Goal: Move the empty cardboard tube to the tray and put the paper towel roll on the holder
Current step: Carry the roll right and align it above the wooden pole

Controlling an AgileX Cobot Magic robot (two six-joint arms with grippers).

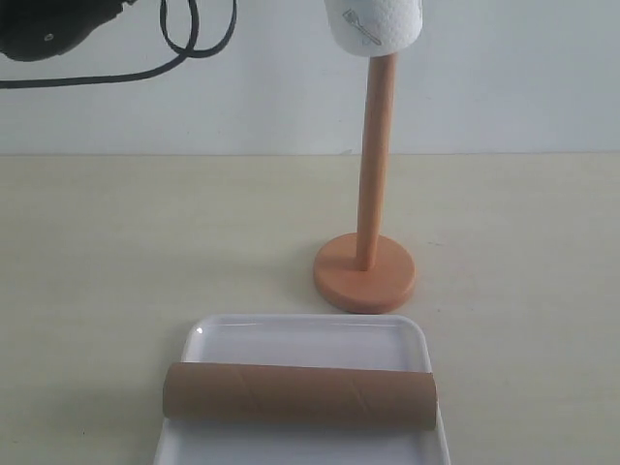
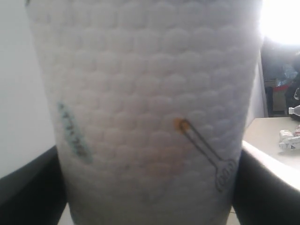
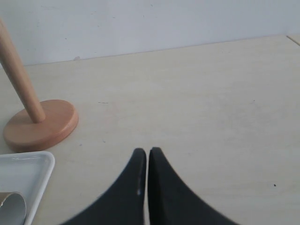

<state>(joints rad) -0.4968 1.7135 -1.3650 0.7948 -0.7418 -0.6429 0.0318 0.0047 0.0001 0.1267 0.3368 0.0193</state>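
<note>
The brown cardboard tube [image 1: 298, 395] lies crosswise in the white tray [image 1: 300, 334] at the front; one end of the tube [image 3: 10, 210] and a corner of the tray [image 3: 28, 168] show in the right wrist view. The orange-brown holder [image 1: 365, 262] stands behind the tray. The paper towel roll [image 1: 376, 26] hangs at the top of its post, the post tip entering its underside. The roll [image 2: 150, 108] fills the left wrist view, held between the two dark fingers [image 2: 262, 187] of the left gripper [image 2: 149, 187]. My right gripper [image 3: 148, 153] is shut and empty above the table, right of the holder [image 3: 40, 124].
A black cable [image 1: 184, 44] loops against the white wall at the upper left, by a dark arm part [image 1: 48, 29]. Some small clutter [image 2: 288, 136] lies on a surface far off in the left wrist view.
</note>
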